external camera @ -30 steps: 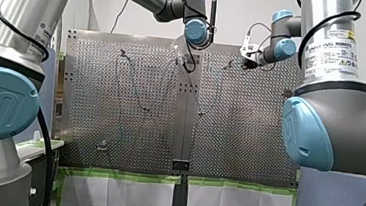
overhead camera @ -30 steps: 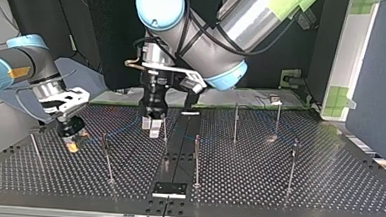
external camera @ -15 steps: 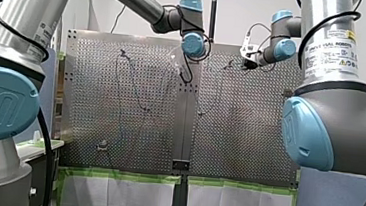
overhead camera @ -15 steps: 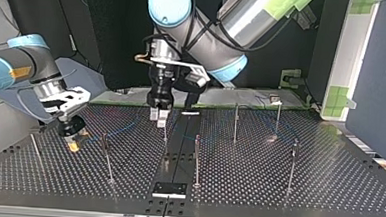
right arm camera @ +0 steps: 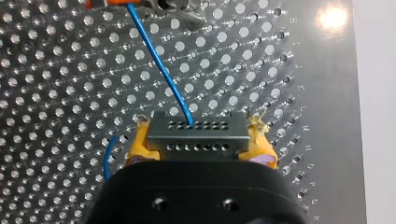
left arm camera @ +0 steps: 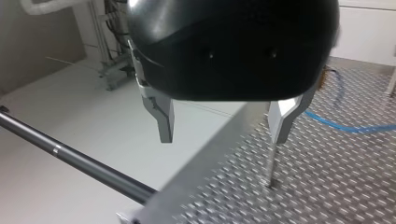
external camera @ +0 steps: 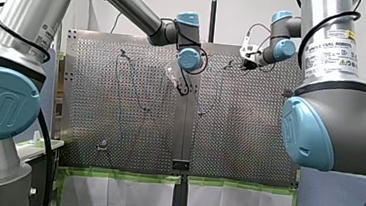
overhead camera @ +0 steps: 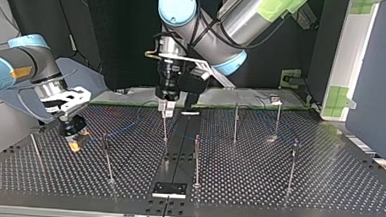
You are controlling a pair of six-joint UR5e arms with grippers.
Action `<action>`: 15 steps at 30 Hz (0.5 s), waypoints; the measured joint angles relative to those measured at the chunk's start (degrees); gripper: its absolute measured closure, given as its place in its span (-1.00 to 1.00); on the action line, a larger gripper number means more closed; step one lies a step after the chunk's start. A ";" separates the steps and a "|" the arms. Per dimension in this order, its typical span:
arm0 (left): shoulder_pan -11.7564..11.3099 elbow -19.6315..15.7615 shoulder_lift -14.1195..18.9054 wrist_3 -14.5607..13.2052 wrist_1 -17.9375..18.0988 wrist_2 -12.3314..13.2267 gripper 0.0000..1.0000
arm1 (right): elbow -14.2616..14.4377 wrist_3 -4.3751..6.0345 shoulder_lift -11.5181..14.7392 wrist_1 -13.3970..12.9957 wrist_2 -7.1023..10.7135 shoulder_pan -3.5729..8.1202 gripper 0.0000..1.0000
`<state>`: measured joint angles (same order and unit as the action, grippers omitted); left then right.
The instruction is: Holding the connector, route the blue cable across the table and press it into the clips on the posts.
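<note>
Top view: thin metal posts (overhead camera: 196, 161) stand across the perforated metal table (overhead camera: 257, 187); my left gripper (overhead camera: 166, 108) hangs at twelve o'clock — just above one post; my right gripper (overhead camera: 73, 141), at nine o'clock, holds the grey slotted connector (right arm camera: 197, 135), thin blue cable (right arm camera: 159, 65) leading ahead.

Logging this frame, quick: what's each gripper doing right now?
Left gripper: open, holding nothing.
Right gripper: closed on the connector of the blue cable.

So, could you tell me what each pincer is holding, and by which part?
My right pincer grips the dark connector by its two short ends, between yellow pads; the blue cable leaves its face. My left pincer is open, holding nothing.
</note>
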<state>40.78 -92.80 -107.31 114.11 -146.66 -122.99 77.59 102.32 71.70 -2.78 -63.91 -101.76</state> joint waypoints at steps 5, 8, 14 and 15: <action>-0.46 -2.51 -2.42 -0.03 2.50 -0.19 -1.00 | 0.00 -0.06 -0.01 -0.04 0.00 -0.01 1.00; -0.69 -4.01 -3.92 -0.04 4.00 -0.22 -1.00 | 0.01 -0.08 -0.01 -0.04 0.00 0.00 1.00; -0.87 -7.02 -4.98 -0.22 7.03 -0.09 -1.00 | 0.03 -0.09 -0.03 -0.04 0.00 0.03 1.00; -0.91 -7.48 -4.91 -0.25 7.48 -0.09 -1.00 | 0.02 -0.09 -0.05 -0.04 0.00 0.05 1.00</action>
<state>39.86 -100.29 -112.22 113.87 -139.18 -123.08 77.61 102.23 71.64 -2.82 -63.91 -101.71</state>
